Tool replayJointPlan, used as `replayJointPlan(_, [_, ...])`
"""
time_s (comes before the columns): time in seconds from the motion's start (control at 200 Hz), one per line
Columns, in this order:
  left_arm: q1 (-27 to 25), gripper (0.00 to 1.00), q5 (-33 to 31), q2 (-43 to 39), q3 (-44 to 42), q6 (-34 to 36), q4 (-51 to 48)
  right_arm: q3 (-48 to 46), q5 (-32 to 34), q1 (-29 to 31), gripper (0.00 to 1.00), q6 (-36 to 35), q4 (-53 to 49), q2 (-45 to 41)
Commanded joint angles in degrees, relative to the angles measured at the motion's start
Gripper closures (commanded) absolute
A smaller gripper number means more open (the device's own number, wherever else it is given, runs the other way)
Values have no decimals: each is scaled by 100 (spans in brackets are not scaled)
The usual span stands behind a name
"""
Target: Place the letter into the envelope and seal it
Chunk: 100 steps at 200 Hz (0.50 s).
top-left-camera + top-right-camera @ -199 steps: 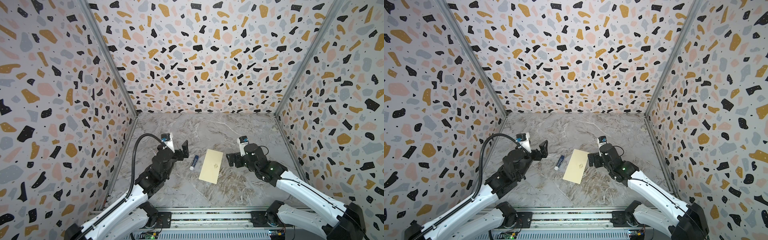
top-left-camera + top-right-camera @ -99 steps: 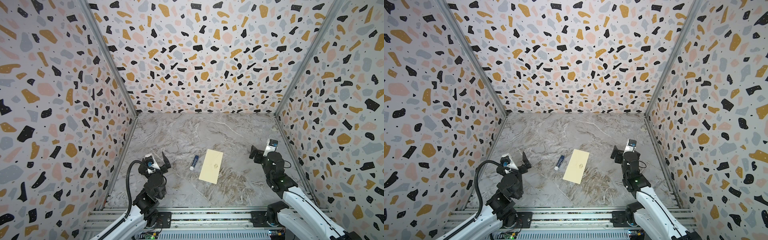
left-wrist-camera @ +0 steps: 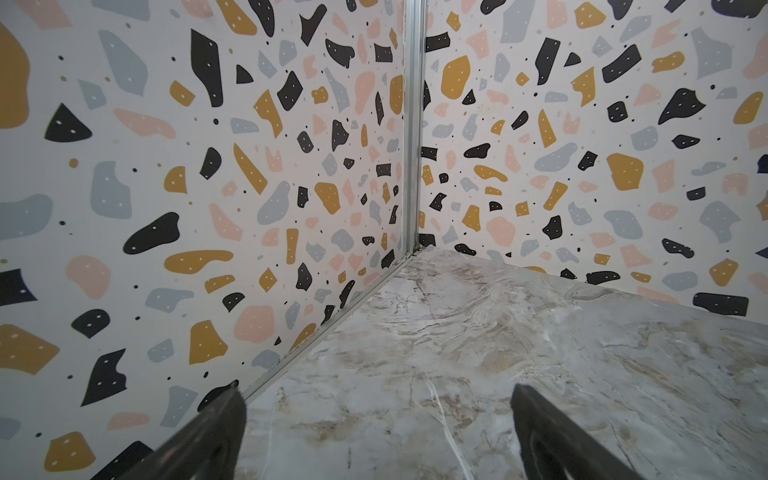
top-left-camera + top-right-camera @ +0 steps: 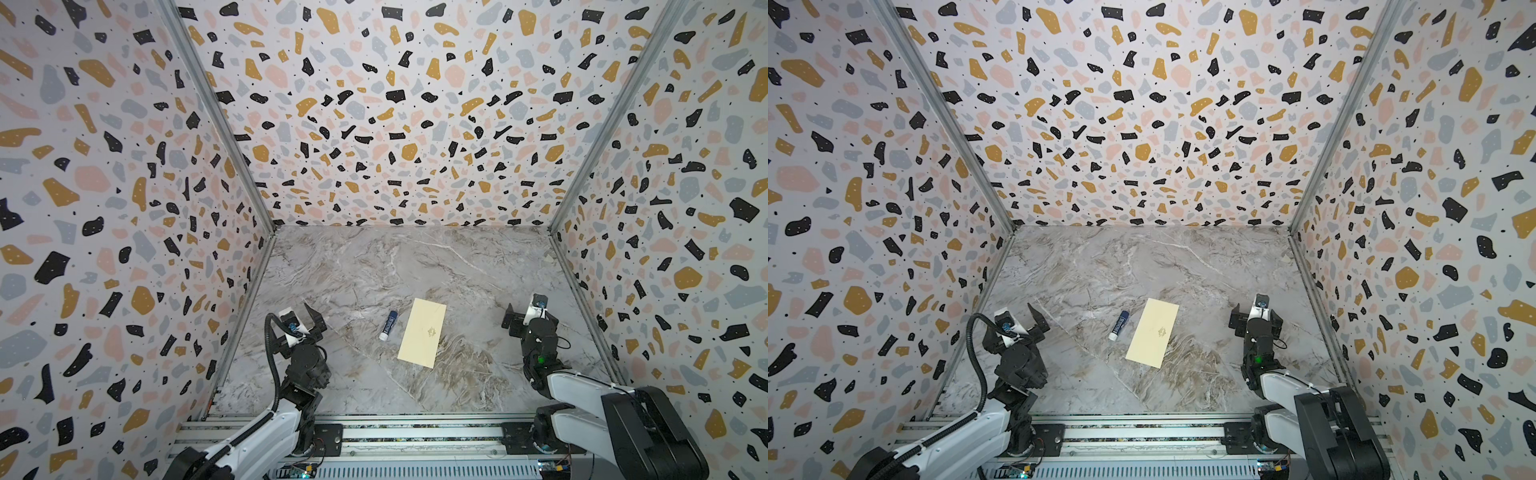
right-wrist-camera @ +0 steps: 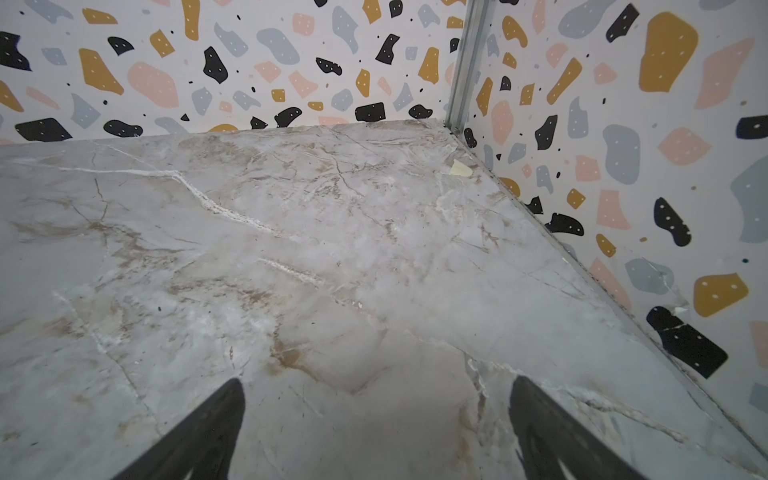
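Envelope point(image 4: 422, 332) flat between left hand point(image 4: 314, 320) and right hand point(image 4: 528, 321), well apart from both, each spread wide, empty

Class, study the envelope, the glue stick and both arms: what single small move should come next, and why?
Probably none: leave the left pincer and right pincer back, open and empty. The envelope lies flat and closed, emblem up, no letter sheet in sight, the glue stick beside it, apart. Whether the flap is stuck cannot be seen.
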Motion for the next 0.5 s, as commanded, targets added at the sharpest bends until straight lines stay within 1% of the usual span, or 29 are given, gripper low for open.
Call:
replayJointPlan(0.0, [268,0,560,437,-465,-67,993,18,-135,-23,0,-435,1302,175])
replayJointPlan(0.065, [367,0,709,754,-357,15,1145,5,-228,-28,0,-603,1701,376])
replayJointPlan(0.175, [542,0,1016,1309,-247,81,1630,86,-414,-54,1,-854,2077,823])
replayJointPlan(0.235, [644,0,1229,1536,-126,120,1696,94,-467,-87,0,-845,2379,1126])
replayJointPlan(0.36, [853,0,1702,2039,33,101,1888,281,-1002,-239,0,-864,2392,1511])
replayJointPlan(0.43, [916,0,1912,2250,92,117,1975,368,-1370,-385,1,-806,2112,1491])
replayJointPlan(0.496, [950,0,2179,2451,198,179,1950,293,-1625,-488,0,-794,2427,1705])
